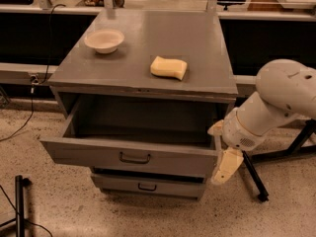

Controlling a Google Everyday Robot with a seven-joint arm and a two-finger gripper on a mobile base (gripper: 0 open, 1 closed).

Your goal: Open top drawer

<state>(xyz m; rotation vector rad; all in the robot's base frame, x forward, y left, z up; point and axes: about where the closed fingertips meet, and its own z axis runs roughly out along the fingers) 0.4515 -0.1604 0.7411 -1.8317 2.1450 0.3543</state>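
Note:
The top drawer point(89, 151) of the grey cabinet point(163, 31) stands pulled well out, showing its deep grey inside. Its small dark pull handle point(135, 158) is at the centre of the wide front. A shallower lower drawer point(143, 185) sits beneath it, pushed further in. My gripper point(221, 148) is at the right front corner of the top drawer. Its cream fingers point(227, 166) are spread apart and hold nothing. One finger is near the drawer's upper right edge and the other hangs lower, beside the front.
A white bowl point(104, 40) and a yellow sponge point(169, 67) lie on the cabinet top. A black stand point(19, 201) is on the floor at the lower left. Black frame legs point(254, 179) are at the right, behind my arm. Dark benches run behind the cabinet.

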